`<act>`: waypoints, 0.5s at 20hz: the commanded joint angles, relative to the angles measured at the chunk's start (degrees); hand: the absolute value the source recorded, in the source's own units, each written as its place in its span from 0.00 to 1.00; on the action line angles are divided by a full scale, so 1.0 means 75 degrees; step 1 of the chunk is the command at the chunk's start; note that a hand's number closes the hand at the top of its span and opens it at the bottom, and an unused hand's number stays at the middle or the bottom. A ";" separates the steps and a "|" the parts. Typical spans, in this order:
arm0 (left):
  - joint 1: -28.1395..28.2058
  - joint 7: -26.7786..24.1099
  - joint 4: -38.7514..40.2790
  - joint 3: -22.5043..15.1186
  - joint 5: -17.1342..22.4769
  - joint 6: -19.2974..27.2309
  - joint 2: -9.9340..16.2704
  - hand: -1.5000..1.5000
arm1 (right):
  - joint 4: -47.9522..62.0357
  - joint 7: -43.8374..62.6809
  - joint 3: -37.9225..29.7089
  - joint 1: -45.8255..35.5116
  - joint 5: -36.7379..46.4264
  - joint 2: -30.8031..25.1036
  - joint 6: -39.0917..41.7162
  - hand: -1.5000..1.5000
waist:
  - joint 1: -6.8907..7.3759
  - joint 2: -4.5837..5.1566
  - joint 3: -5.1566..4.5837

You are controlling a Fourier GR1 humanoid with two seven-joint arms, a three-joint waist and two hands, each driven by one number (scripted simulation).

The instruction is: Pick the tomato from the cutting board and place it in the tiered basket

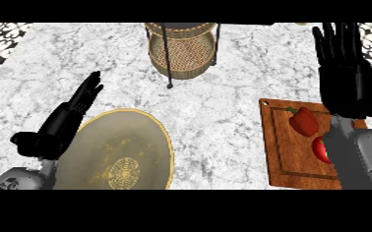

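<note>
1. While the right hand (341,64) hangs spread above the cutting board (280,147), the tomato (322,150) sits there beside a red pepper (304,120), half hidden by the forearm.
2. It looks smooth, soft and light; cup its sides.
3. The left hand (73,108) rests straight-fingered by the gold plate (120,152); the tiered basket (181,49) stands well apart.

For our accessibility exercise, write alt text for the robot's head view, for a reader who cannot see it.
On a marble counter, the robot's open right hand hovers over a wooden cutting board holding a tomato and a red pepper. A wicker tiered basket stands at the far edge; the open left hand rests beside a golden plate.
</note>
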 commanded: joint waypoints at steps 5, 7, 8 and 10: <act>0.0116 0.0742 0.0392 0.0290 0.0593 0.0351 -0.0592 0.50 | -0.0454 -0.1704 -0.0516 0.1771 -0.0877 -0.1637 0.4074 1.00 | -0.0547 0.0236 0.0199; 0.0273 0.0937 0.0357 0.0244 0.0710 0.0472 -0.0705 0.50 | 0.0755 -0.1433 -0.1647 0.2051 0.0518 -0.2140 0.1780 1.00 | -0.0843 0.0370 0.0173; 0.0193 0.1210 0.0381 0.0225 0.0848 0.0519 -0.0811 0.50 | 0.1153 -0.1675 -0.1916 0.2295 -0.0127 -0.1562 0.1715 0.00 | -0.0713 0.0352 0.0197; 0.0024 0.1311 0.0432 -0.0011 0.0824 0.0539 -0.1067 0.50 | 0.1963 -0.2787 -0.2229 0.2640 -0.0710 -0.1313 0.2864 0.00 | -0.0498 0.0333 0.0204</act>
